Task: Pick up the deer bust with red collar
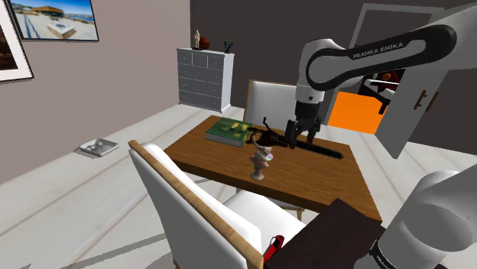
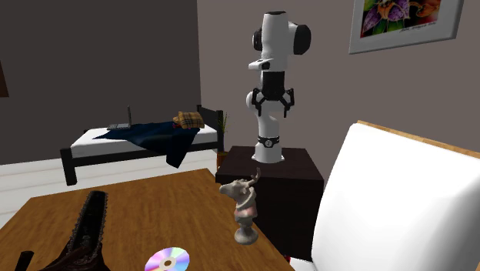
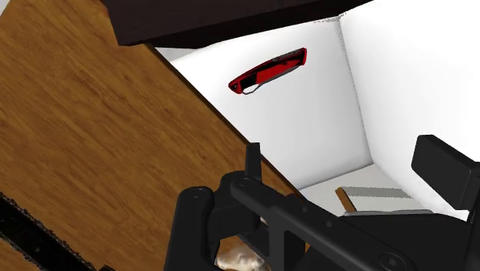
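In the shoulder view a flat green book (image 1: 225,131) lies at the wooden table's (image 1: 336,183) left end. Next comes the deer bust (image 1: 261,163), a small grey-brown head with a red collar on a slim pedestal, standing upright by the near edge, and further right the gripper (image 1: 300,131) hangs above the table with jaws wide apart. The bust looks top-heavy and probably smooth, so an off-centre finger could tip it over the edge towards the white chair (image 1: 191,206), or its rounded form could slip from the pads

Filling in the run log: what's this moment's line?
gripper: open, empty, over table | deer bust: upright on table, not held | task: pending
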Robot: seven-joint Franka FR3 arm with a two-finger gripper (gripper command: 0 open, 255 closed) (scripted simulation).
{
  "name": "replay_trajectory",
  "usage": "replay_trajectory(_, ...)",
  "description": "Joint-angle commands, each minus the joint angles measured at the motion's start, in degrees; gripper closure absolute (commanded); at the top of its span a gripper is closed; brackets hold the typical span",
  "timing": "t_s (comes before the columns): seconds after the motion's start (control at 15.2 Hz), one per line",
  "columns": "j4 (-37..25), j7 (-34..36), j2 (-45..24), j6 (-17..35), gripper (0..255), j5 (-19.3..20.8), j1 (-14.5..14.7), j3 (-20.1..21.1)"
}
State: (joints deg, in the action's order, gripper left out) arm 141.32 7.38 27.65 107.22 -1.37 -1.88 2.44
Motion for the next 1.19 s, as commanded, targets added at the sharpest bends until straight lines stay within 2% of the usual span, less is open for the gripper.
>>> replay_trajectory(0.0,-0.3,0.87,-4.03,4.54,0,1.02,-0.39,0.53)
replay_trajectory(0.59,-6.84,6.0,-22.71,19.46,0,8.04,-2.62,1.56)
replay_trajectory(1.12,-18.03,12.06,-39.64,27.28,0,16.23,-3.2,0.28)
